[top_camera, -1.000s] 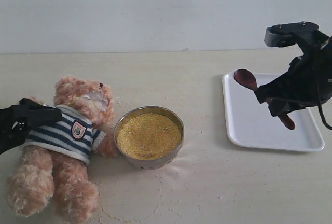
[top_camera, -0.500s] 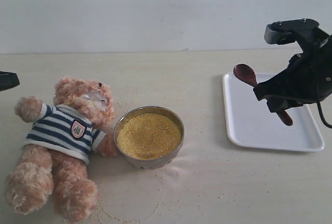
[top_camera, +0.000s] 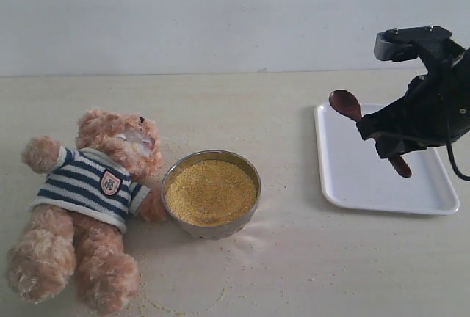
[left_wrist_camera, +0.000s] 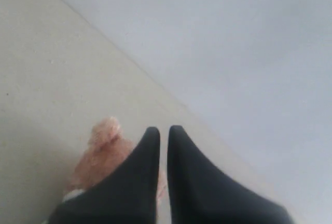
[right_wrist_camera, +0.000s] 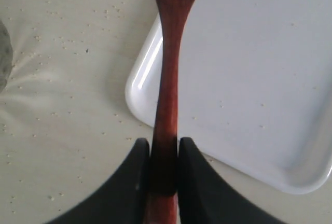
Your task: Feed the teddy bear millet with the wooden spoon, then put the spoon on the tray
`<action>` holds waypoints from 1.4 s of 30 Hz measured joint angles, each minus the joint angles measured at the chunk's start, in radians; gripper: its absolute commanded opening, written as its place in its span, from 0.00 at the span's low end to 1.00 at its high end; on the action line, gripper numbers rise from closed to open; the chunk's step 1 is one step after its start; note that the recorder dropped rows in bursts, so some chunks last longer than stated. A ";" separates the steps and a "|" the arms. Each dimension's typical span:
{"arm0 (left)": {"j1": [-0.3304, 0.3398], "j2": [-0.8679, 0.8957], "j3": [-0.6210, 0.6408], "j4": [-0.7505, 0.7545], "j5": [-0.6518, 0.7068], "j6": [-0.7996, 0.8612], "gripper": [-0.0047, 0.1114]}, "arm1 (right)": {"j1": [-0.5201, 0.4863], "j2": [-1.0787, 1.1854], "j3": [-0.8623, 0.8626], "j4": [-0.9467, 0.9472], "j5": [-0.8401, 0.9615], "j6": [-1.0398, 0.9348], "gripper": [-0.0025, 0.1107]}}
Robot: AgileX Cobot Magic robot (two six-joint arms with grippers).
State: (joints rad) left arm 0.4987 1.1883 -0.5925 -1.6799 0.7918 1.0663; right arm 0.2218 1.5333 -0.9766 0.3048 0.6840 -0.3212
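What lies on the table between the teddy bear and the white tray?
In the exterior view, the metal bowl of millet stands beside the teddy bear; from there to the tray, only the table surface shows.

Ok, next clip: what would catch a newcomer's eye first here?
The teddy bear lying face-up on the left, right beside a metal bowl full of yellow millet. On the right, the right gripper holds the wooden spoon by its handle over the edge of the white tray.
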 measured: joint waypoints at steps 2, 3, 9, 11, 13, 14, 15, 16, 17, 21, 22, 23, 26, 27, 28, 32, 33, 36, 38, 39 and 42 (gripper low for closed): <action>0.000 -0.051 0.000 -0.004 -0.081 -0.075 0.08 | 0.000 0.000 0.000 0.000 0.002 0.000 0.02; 0.000 -0.083 0.000 0.014 -0.143 -0.116 0.08 | 0.000 0.000 0.000 0.002 0.004 0.000 0.02; 0.000 -0.297 0.009 0.495 -0.600 -0.409 0.08 | 0.000 0.000 0.000 0.006 0.016 0.000 0.02; 0.002 -0.341 0.018 0.641 -0.718 -0.463 0.08 | 0.000 0.000 0.000 0.013 0.016 0.000 0.02; 0.000 -0.369 0.022 0.725 -0.779 -0.486 0.08 | 0.000 0.000 0.000 0.019 0.014 0.000 0.02; -0.003 -0.376 0.024 0.751 -0.800 -0.499 0.08 | 0.000 0.000 0.000 0.022 0.012 0.000 0.02; -0.012 -0.382 0.024 0.767 -0.817 -0.515 0.08 | 0.000 0.000 0.000 0.022 0.012 0.000 0.02; -0.022 -0.382 0.024 0.774 -0.827 -0.535 0.08 | 0.000 0.000 0.000 0.022 0.012 -0.002 0.02; -0.032 -0.387 0.024 0.783 -0.838 -0.551 0.08 | 0.000 0.000 0.000 0.022 0.012 -0.004 0.02; -0.079 -0.416 -0.004 0.823 -0.852 -0.566 0.08 | 0.000 0.000 0.000 0.026 0.010 -0.006 0.02; -0.096 -0.432 -0.021 0.846 -0.856 -0.566 0.08 | 0.000 0.000 0.000 0.026 0.010 -0.006 0.02; -0.112 -0.447 -0.037 0.866 -0.864 -0.568 0.08 | 0.000 0.000 0.000 0.026 0.008 -0.006 0.02; -0.176 -0.512 -0.115 0.952 -0.876 -0.568 0.08 | 0.000 0.000 0.000 0.028 0.002 -0.006 0.02; -0.217 -0.570 -0.170 1.020 -0.873 -0.568 0.08 | 0.000 0.000 0.000 0.028 0.000 -0.006 0.02; -0.235 -0.602 -0.195 1.044 -0.867 -0.568 0.08 | 0.000 0.000 0.000 0.028 -0.002 -0.006 0.02; -0.271 -0.826 -0.241 1.081 -0.835 -0.568 0.08 | 0.000 0.000 0.000 0.028 -0.007 -0.006 0.02; -0.271 -0.889 -0.231 1.083 -0.822 -0.568 0.08 | 0.000 0.000 0.000 0.028 -0.007 -0.006 0.02; -0.273 -1.010 -0.154 1.089 -0.771 -0.546 0.08 | 0.000 0.000 0.030 0.029 -0.034 -0.006 0.02; -0.273 -1.049 -0.070 1.089 -0.723 -0.525 0.08 | 0.000 0.000 0.042 0.029 -0.045 -0.006 0.02; -0.273 -1.058 -0.038 1.089 -0.704 -0.523 0.08 | 0.000 0.000 0.042 0.029 -0.047 -0.006 0.02; -0.273 -1.063 0.132 1.089 -0.642 -0.523 0.08 | 0.000 0.000 0.042 0.029 -0.054 -0.006 0.02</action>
State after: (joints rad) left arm 0.2259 0.1253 -0.4602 -0.5912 0.1499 0.5433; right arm 0.2218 1.5333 -0.9346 0.3342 0.6302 -0.3273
